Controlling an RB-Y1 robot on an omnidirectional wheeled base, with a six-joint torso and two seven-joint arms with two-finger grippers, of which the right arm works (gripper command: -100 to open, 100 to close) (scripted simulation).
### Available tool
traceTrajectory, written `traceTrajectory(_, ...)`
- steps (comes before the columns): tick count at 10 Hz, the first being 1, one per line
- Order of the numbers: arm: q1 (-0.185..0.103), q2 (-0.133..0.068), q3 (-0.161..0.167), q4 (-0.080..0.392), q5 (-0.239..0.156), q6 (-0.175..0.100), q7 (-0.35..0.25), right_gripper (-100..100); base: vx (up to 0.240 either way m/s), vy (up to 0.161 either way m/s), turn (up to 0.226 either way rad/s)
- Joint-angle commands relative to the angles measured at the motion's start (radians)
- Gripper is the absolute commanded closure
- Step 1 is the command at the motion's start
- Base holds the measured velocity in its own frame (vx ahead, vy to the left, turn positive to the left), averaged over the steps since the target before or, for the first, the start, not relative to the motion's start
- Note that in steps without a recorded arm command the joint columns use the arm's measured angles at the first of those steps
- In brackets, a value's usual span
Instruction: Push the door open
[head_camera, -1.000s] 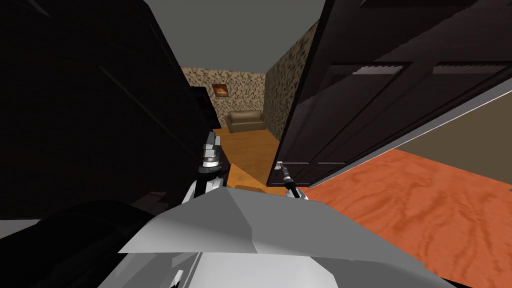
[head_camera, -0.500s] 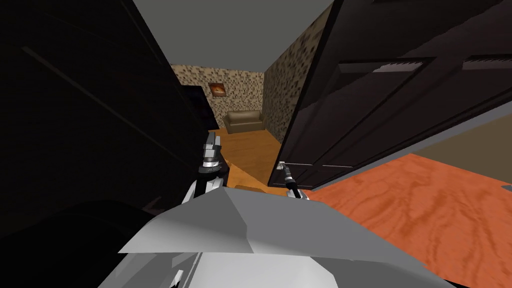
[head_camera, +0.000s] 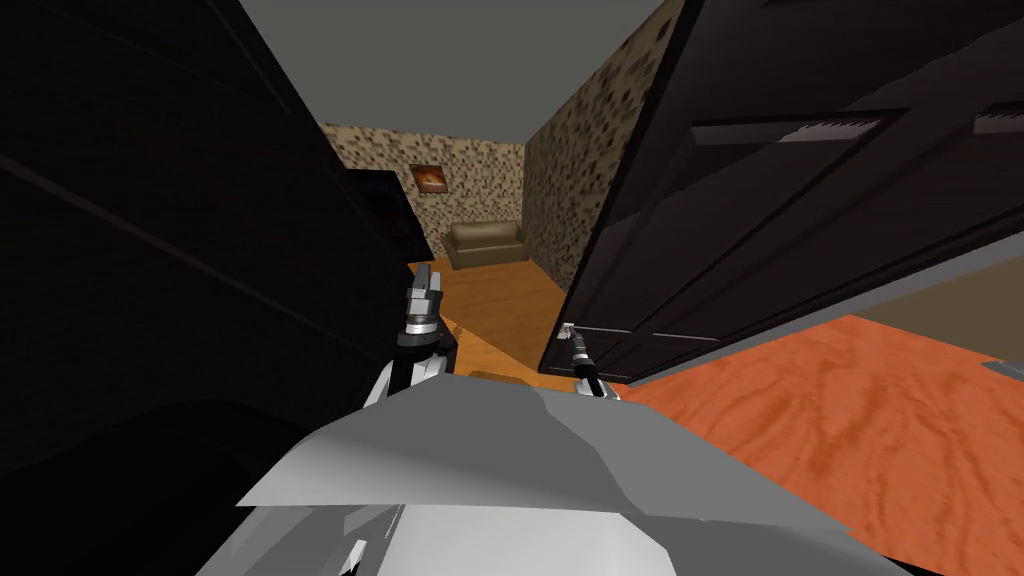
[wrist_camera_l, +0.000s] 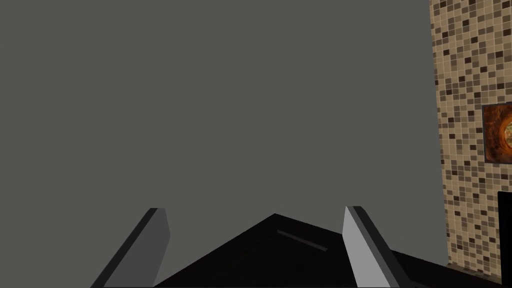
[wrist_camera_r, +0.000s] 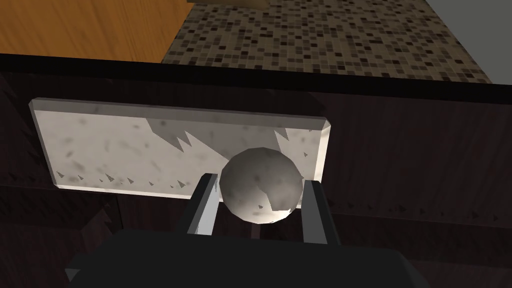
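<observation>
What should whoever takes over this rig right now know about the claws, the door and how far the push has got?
Right claw: shut on the round grey knob, which sits at one end of a pale plate on the dark door.
Left claw: open, holding nothing, raised at the left side of the gap.
Done: knob gripped; door stands ajar, with a sofa visible through the gap.
Left: push the door wider, probably with the right arm, then let go.
</observation>
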Motion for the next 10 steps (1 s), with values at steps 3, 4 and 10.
traceTrajectory(3, -0.006, -0.006, -0.046, 0.003, -0.036, 0.005, 0.032, 100, 0.158, 0.082, -0.050)
traceTrajectory(4, -0.007, -0.004, -0.056, 0.004, -0.046, 0.008, 0.040, 100, 0.191, 0.088, -0.065)
traceTrajectory(10, -0.010, 0.001, -0.102, 0.011, -0.085, 0.018, 0.077, 100, 0.172, 0.095, -0.050)
